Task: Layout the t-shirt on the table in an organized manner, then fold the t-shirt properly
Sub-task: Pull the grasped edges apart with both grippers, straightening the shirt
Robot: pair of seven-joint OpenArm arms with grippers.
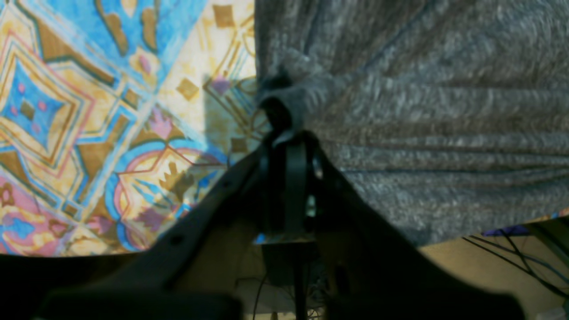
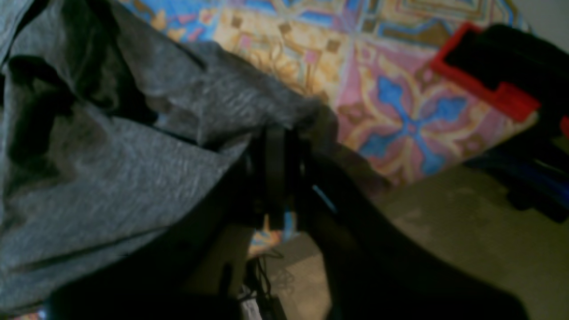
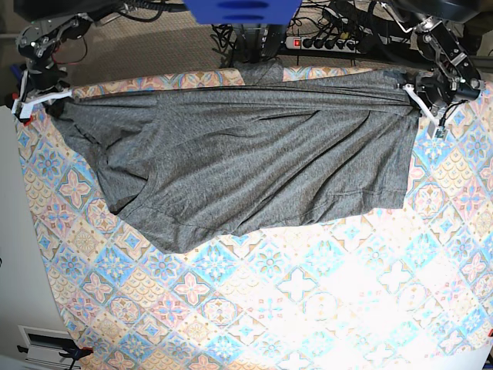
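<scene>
The dark grey t-shirt (image 3: pixel 246 162) lies stretched wide across the far half of the table (image 3: pixel 308 308), its far edge pulled taut between both grippers. On the base view's right, my left gripper (image 3: pixel 416 91) is shut on a bunched corner of the t-shirt (image 1: pixel 422 111); the left wrist view shows its tips (image 1: pixel 278 113) pinching fabric over the patterned cloth (image 1: pixel 89 111). My right gripper (image 3: pixel 52 99), at the base view's far left, is shut on the opposite corner. In the right wrist view the gripper (image 2: pixel 284 133) clamps the t-shirt (image 2: pixel 111 155). The shirt's near edge hangs slack and wrinkled.
Cables and a power strip (image 3: pixel 323 38) lie beyond the table's far edge, under a blue mount (image 3: pixel 243 9). A red and black object (image 2: pixel 484 75) sits at the table's corner beside my right gripper. Bare floor (image 2: pixel 444 231) shows below that edge. A white surface (image 3: pixel 15 270) borders the left side.
</scene>
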